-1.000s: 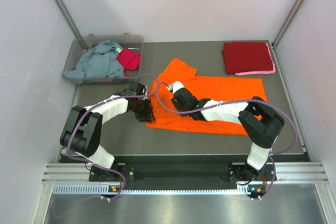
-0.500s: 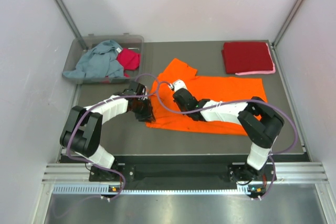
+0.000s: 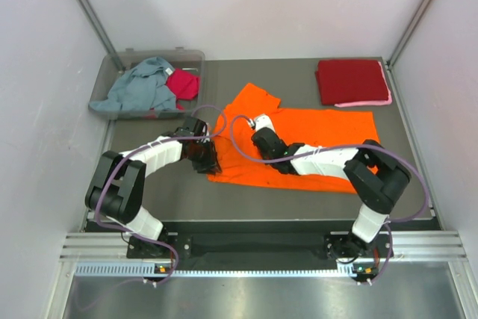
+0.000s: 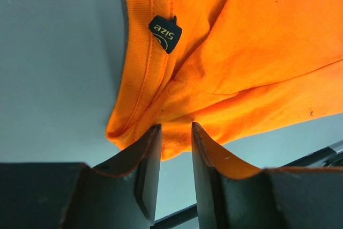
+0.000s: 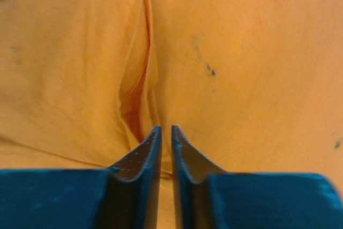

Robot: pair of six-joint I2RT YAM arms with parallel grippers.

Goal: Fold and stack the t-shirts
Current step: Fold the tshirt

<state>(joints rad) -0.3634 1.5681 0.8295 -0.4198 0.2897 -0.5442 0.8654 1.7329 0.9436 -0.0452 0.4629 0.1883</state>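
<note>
The orange t-shirt (image 3: 321, 128) lies spread across the middle of the table, one sleeve pointing to the back. My left gripper (image 3: 209, 160) sits at its near left edge. In the left wrist view that gripper (image 4: 176, 127) stands open, with the shirt's bunched edge (image 4: 161, 111) reaching between the fingertips and a black size tag (image 4: 165, 33) just beyond. My right gripper (image 3: 258, 136) is down on the shirt near its left part. In the right wrist view it (image 5: 165, 128) is shut on a raised fold of the orange cloth (image 5: 134, 95).
A folded dark red t-shirt (image 3: 351, 80) lies on a pink one (image 3: 366, 102) at the back right. A clear plastic bin (image 3: 119, 57) at the back left holds a grey-blue t-shirt (image 3: 138, 89) and a magenta one (image 3: 183, 82). White walls stand on both sides.
The right gripper has closed on the orange cloth and shifted slightly to the right. The left arm has hardly moved.
</note>
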